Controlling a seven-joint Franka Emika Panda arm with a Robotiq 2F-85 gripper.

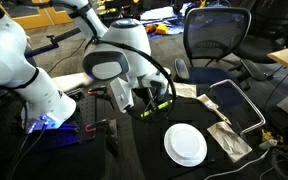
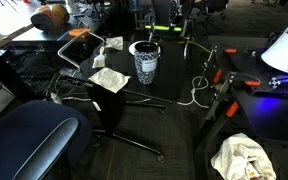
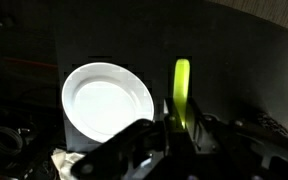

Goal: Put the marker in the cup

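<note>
My gripper is shut on the marker, a bright yellow-green stick that pokes out past the fingers. In an exterior view the gripper hangs above the black table with the marker in it, up and to the left of the white plate. From the opposite side the gripper and the marker show at the back. In the wrist view the plate lies left of the marker. I can make out the black cup in the view from the opposite side.
A wire rack and crumpled paper lie right of the plate. An office chair stands behind the table. The speckled cup with a black rim stands mid-table, with cables and paper around it.
</note>
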